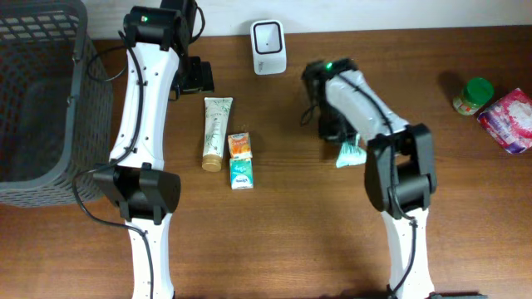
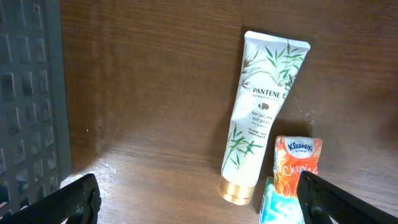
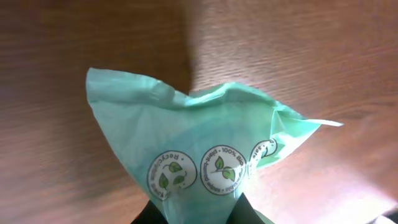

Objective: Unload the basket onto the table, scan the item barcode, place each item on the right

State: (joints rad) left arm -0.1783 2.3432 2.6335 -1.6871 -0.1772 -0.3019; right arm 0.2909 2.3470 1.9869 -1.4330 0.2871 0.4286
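Green packet is sitting down and to the right of the scanner, on the robot's side of it, low over the table. I can't tell whether it's touching the wood or just clear of it.

It's looking like thin crumpled plastic film, fanning out from one bunched end. I'm judging it light, soft and floppy, probably a bit slick, so it'll likely be sagging and twisting when it's presented. The best hold is looking like the bunched end or a sealed edge, leaving the flat faces free. Only round leaf logos are showing; I'm not seeing the barcode.

Right gripper is pinching that narrow end, jaws drawn in tight on the film. The right arm is sitting bent at the elbow, wrist pointing down, right of the scanner.

Left gripper is hanging wide open and holding nothing. It's left of the scanner, above the Pantene tube and the Kleenex packs.
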